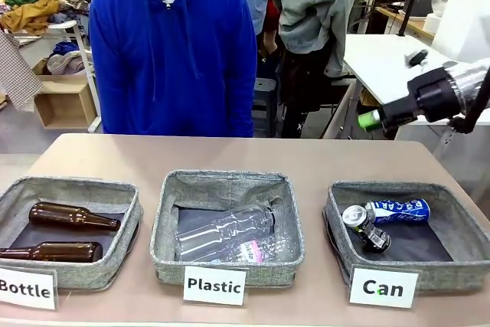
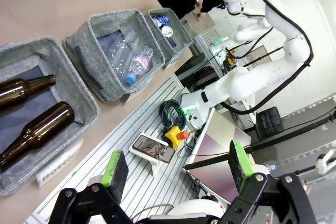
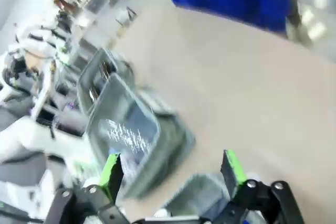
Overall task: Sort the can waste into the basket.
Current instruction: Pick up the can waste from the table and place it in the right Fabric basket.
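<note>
Both sets of jaws released and empty: left gripper (image 2: 176, 169) off the desk's edge, right gripper (image 3: 170, 169) raised above the desk (image 1: 306, 158). Blue-white can (image 1: 398, 210) and black can (image 1: 366, 227) lie touching inside the basket (image 1: 337, 223) carded "Can" (image 1: 383, 288).

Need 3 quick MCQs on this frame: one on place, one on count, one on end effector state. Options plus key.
1. Where do the two cans lie?
A. on the bare table
B. in the basket carded "Can"
C. in the "Plastic" bin

2. How many brown bottles are in the "Bottle" bin?
A. one
B. two
C. three

3. The left end effector is:
A. open
B. shut on a can
C. shut on a bottle

Key: 1 B, both cans rest on its dark liner. 2 B, two lie side by side. 3 A, green pads stand apart, nothing between.
</note>
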`<state>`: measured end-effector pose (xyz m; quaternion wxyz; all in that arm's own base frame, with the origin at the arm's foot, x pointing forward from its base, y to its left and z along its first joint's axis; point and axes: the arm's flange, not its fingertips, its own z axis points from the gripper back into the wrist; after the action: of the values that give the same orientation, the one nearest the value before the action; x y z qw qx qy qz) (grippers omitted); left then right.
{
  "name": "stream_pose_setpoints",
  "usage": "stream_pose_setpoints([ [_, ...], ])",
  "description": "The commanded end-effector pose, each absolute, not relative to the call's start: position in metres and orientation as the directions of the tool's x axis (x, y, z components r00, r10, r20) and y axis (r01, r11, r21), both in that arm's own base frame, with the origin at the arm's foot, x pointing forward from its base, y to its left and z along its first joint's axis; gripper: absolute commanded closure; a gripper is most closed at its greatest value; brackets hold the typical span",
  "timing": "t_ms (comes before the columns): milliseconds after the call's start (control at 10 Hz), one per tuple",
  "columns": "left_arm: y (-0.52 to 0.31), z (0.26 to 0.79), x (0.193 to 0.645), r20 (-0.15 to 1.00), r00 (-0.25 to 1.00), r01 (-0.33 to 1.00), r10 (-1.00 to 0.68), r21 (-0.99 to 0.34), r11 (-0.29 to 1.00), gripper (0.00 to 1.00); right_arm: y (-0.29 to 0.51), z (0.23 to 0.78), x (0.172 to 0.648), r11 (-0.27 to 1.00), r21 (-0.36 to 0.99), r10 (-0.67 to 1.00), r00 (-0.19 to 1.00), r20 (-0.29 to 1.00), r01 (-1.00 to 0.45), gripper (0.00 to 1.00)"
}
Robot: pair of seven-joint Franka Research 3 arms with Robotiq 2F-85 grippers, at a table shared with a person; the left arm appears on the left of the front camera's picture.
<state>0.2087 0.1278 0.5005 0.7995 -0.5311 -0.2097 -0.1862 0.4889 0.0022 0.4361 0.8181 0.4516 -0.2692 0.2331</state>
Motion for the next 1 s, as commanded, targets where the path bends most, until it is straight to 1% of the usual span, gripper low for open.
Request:
stream_pose_setpoints([
  [0,0.124,0.502,0.208,0.53,0.846,0.515,-0.06,-0.781,0.353,0.0,0.003,0.413,0.483,0.249,0.559,-0.157,0.537,0.829,-0.79,0.0],
  [100,0.124,0.502,0.208,0.53,0.846,0.515,-0.06,-0.781,0.353,0.0,0.006,0.409,0.49,0.279,0.57,-0.141,0.554,0.82,-0.773,0.0],
  [200,0.124,0.502,0.208,0.53,0.846,0.515,-0.06,-0.781,0.353,0.0,-0.003,0.434,0.488,0.429,0.629,0.007,0.699,0.716,-0.648,0.0],
  [900,0.124,0.502,0.208,0.53,0.846,0.515,-0.06,-0.781,0.353,0.0,-0.003,0.434,0.488,0.429,0.629,0.007,0.699,0.716,-0.648,0.0],
])
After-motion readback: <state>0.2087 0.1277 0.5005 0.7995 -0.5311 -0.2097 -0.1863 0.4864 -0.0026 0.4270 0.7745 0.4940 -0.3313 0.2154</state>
